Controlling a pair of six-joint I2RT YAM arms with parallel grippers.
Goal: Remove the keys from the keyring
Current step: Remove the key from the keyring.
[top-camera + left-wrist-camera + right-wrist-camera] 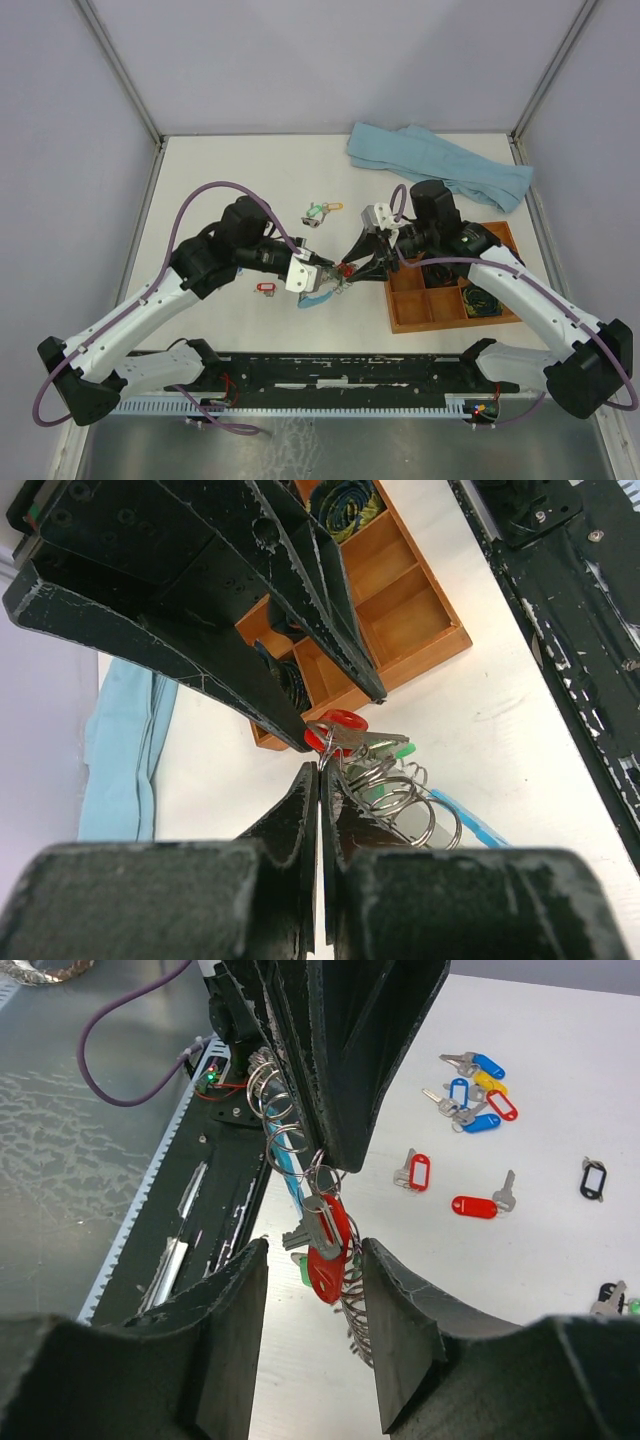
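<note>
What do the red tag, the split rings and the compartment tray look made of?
Red tag: glossy plastic, judging by its smooth sheen. Split rings: bare metal wire, probably steel, silvery and reflective. Compartment tray: likely varnished wood, orange-brown with a soft shine.

Keyring [287, 1180]: you have a light-blue arc plus silver wire loops, raised off the desk [560, 1260]. A red-tagged key [325, 1245] and a green-tagged key [303, 1270] hang from it. Loose keys [478, 1206] with red, blue and yellow tags lie flat on the desk.
</note>
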